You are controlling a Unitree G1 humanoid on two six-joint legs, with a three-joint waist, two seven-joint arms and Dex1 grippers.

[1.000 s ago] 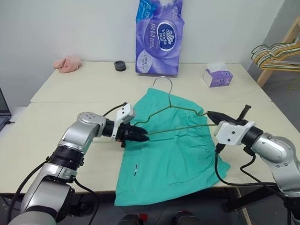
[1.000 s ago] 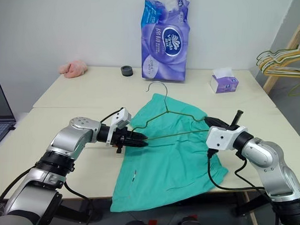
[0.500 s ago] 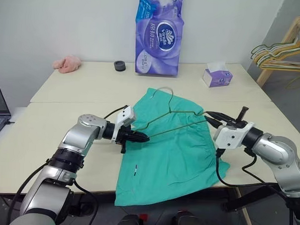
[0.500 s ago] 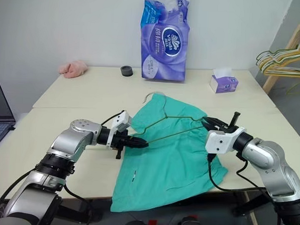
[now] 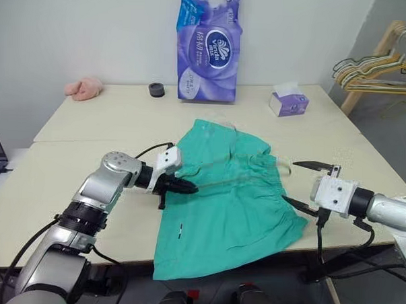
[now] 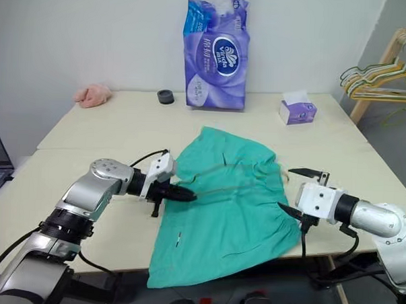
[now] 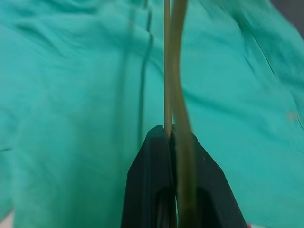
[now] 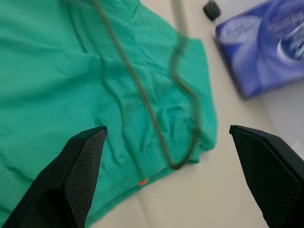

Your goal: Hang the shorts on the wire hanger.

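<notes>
**Hanger held at 1 corner only**

Nearest us, the shorts (image 5: 231,200) lie spread on the bench (image 5: 89,127), their lower hem hanging over its front edge. Our left claw (image 5: 188,188) is pinched shut on 1 corner of the wire hanger (image 8: 142,102), which lies across the cloth. Our right claw (image 5: 301,184) stands wide open, gripping nothing, just beside the shorts' right edge with the hanger's other corner between its open tips.

We judge the risk plain: held at 1 end, the thin wire can pivot or sag, and any pull from the left may drag the cloth toward the edge, where its overhang could slide it off.

Farther back we count 1 tissue box (image 5: 289,102), 1 purple tissue pack (image 5: 207,48), 1 small black roll (image 5: 156,89) and 1 pink cloth lump (image 5: 83,87). Beyond the bench's right end hangs 1 bunch of spare hangers (image 5: 375,65).
</notes>
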